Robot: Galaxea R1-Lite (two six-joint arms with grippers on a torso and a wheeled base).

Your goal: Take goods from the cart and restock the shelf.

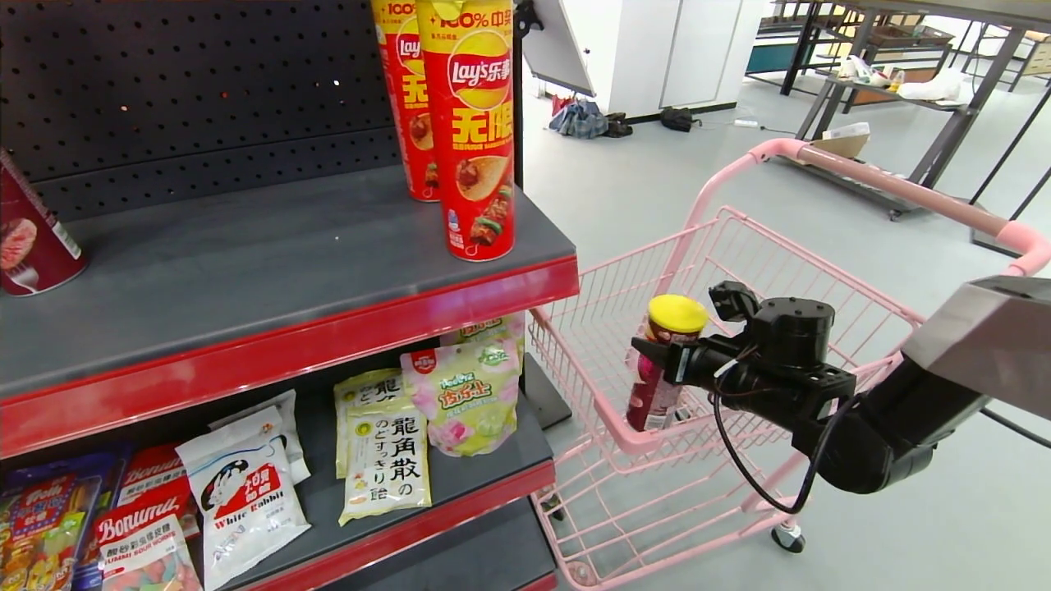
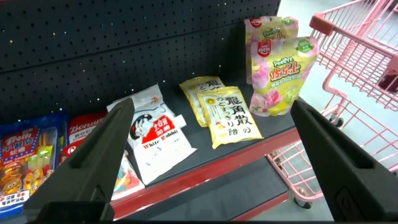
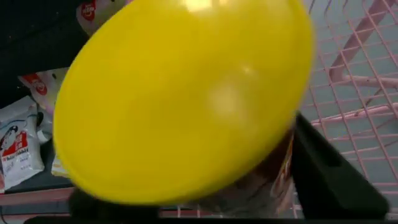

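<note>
A maroon chip can with a yellow lid (image 1: 676,317) stands upright inside the pink cart (image 1: 895,190), near the corner closest to the shelf. My right gripper (image 1: 657,361) is closing on the can's upper body from the side. In the right wrist view the yellow lid (image 3: 186,93) is very close, with a dark finger (image 3: 329,174) beside the can. My left gripper (image 2: 211,186) is open, its fingers wide apart, facing the lower shelf's snack bags (image 2: 233,115). The upper shelf board (image 1: 246,263) lies up and to the left of the can.
Two tall red chip cans (image 1: 468,123) stand at the upper shelf's right end, and a dark red can (image 1: 29,238) at its left edge. Several snack bags (image 1: 386,443) lie on the lower shelf. Tables (image 1: 895,90) stand on the open floor behind the cart.
</note>
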